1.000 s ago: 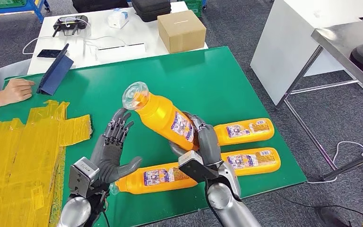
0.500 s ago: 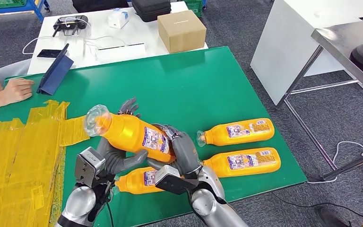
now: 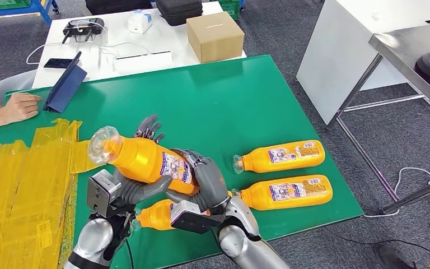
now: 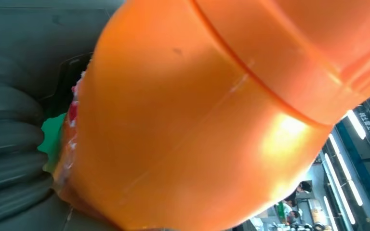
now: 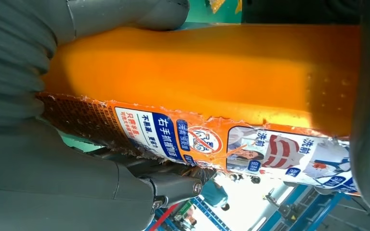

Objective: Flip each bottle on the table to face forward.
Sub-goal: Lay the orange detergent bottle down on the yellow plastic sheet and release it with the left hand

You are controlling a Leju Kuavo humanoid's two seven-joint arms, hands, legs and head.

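Two hands on one raised bottle (image 3: 145,159), held above green table (image 3: 229,101), cap toward robot's left. Right hand (image 3: 204,179) wraps base end, fingers closed over label. Left hand (image 3: 140,185) cradles body from below, thumb under, fingers (image 3: 148,126) spread behind bottle. Three more bottles lie flat: one (image 3: 154,216) under hands, two (image 3: 283,156) (image 3: 288,192) at right.

The green table (image 3: 229,95) carries 3 orange bottles lying flat near its front right: 2 (image 3: 283,156) (image 3: 288,192) side by side with labels up, and 1 (image 3: 155,215) partly hidden at the front edge. Yellow tape sheets (image 3: 22,185) cover its left end, a dark blue folder (image 3: 64,84) stands at the far left, and a person's hand (image 3: 19,106) rests beside it.
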